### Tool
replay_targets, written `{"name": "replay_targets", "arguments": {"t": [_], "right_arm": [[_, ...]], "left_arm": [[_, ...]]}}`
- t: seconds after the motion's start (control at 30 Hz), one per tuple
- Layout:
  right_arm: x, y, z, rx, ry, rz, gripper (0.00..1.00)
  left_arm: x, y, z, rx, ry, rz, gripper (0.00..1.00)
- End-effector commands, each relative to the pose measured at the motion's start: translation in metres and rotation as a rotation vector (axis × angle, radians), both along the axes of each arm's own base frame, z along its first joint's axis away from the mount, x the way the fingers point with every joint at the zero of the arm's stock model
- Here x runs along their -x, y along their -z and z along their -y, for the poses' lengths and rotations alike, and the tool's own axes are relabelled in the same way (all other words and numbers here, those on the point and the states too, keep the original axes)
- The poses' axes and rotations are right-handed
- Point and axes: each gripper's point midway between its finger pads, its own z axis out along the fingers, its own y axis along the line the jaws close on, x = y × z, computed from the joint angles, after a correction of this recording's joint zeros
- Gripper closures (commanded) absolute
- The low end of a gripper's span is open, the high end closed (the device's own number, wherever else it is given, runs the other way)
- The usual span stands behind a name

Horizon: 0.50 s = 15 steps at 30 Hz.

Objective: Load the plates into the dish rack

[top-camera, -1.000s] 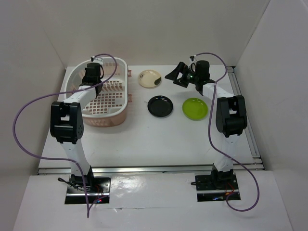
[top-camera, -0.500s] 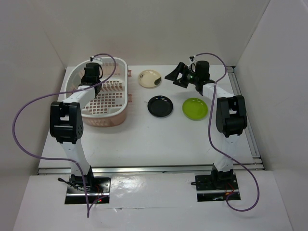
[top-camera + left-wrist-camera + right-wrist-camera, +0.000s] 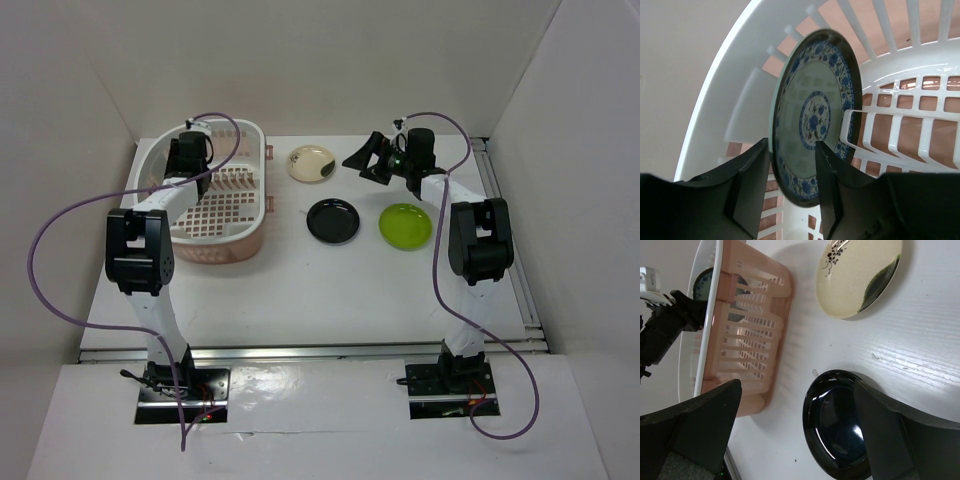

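The blue-patterned plate (image 3: pixel 812 115) stands on edge in the white dish rack (image 3: pixel 740 75), against a divider peg. My left gripper (image 3: pixel 791 143) straddles the plate's lower rim with its jaws open and gaps on both sides. In the top view the left gripper (image 3: pixel 188 150) is at the far end of the dish rack (image 3: pixel 235 190). The cream plate (image 3: pixel 312 163), black plate (image 3: pixel 333 220) and lime green plate (image 3: pixel 405 225) lie flat on the table. My right gripper (image 3: pixel 365 160) hovers wide open and empty above and between the cream plate (image 3: pixel 860 277) and the black plate (image 3: pixel 837 425).
The rack's pinkish-tan base tray (image 3: pixel 747 325) lies left of the loose plates. White walls close in the table on three sides. A metal rail (image 3: pixel 505 230) runs along the right edge, and purple cables loop above both arms.
My left gripper's jaws have widened and let go of the blue-patterned plate, which stays upright in the rack. The right arm has barely moved.
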Motion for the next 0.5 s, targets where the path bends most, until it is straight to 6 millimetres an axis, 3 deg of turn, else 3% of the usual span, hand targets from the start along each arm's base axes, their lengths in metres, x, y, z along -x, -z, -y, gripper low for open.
{"name": "replay_targets", "arguments": {"t": [0.0,0.1,0.23,0.33,0.47], "right_arm": [[0.0,-0.036,-0.002,-0.01,-0.015,0.115,0.0],[0.0,-0.036,-0.002,-0.01,-0.015,0.115,0.0],[0.0,-0.031,-0.003,-0.012,-0.023,0.105,0.0],[0.0,-0.031,-0.003,-0.012,-0.023,0.105,0.0],[0.0,-0.029,-0.002,-0.008,-0.015,0.094,0.0]], "left_arm": [[-0.011,-0.026,-0.008,-0.006,-0.045,0.096,0.44],[-0.012,-0.027,-0.006,0.007,-0.039,0.098,0.33],[-0.016,-0.03,0.004,0.075,-0.013,0.111,0.08],[-0.022,-0.047,0.008,0.107,-0.003,0.152,0.01],[-0.025,-0.067,0.017,0.177,0.017,0.191,0.01]]}}
